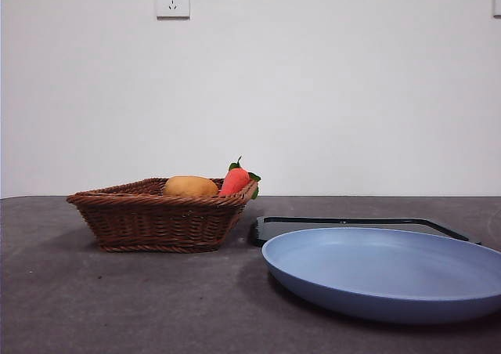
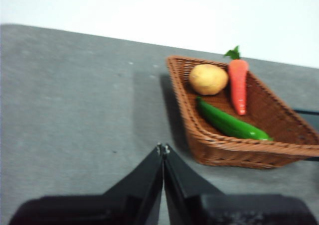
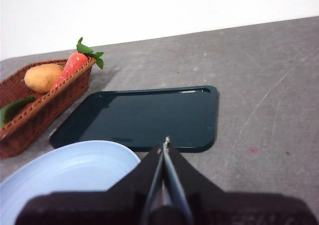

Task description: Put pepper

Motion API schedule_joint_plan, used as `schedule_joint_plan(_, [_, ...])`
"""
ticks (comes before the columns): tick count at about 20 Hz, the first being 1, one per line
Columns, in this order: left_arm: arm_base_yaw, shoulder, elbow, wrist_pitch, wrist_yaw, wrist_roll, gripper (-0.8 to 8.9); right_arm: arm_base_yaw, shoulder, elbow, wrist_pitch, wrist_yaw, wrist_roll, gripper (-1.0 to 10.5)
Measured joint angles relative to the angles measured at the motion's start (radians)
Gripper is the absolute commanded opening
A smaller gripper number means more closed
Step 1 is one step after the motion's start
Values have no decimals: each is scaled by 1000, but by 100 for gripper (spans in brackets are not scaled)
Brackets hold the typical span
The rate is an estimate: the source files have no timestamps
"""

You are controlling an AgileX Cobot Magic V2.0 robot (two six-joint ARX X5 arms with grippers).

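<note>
The pepper [image 2: 232,124] lies in the wicker basket [image 2: 199,143] beside carrot [image 2: 238,85] and potato [image 2: 208,79], glossy, likely slippery and light, best pinched mid-length, while the left gripper [image 2: 163,148] hovers pressed together.

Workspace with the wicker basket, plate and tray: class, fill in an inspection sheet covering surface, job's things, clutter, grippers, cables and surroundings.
Surface: dark grey matte table, faint scuffs.
Job's things: long glossy dark green pepper lies inside the brown woven wicker basket; hidden from the front view.
Clutter: tan oval potato and orange-red carrot with green leaves share the basket; round light blue plate beside it; dark green rectangular tray behind the plate.
Grippers: left gripper shut, holding nothing, short of the basket; right gripper shut, holding nothing, short of the tray.
Cables: nothing seen.
Surroundings: white wall with a white socket.
</note>
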Motion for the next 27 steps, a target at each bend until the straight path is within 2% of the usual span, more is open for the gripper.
schedule_joint_plan(4, [0,0,0,6,48,-65,6,0,0,-2,17,-1,68,5])
schedule_joint_plan(10, [0,3,34,-17,88,-162,6,0,8,9,49,-3,237,5])
schedule_joint_plan(14, [0,29,140,-80,89,-182,6,0,56,77,47,-7,289,5])
schedule_joint_plan(18, [0,108,236,-161,98,-182,6,0,138,188,25,-29,299,5])
schedule_joint_plan(21, [0,187,301,-204,143,-177,6,0,222,287,-50,-48,289,5])
schedule_joint_plan(27, [0,359,444,-304,261,-99,6,0,422,520,-314,-134,177,5])
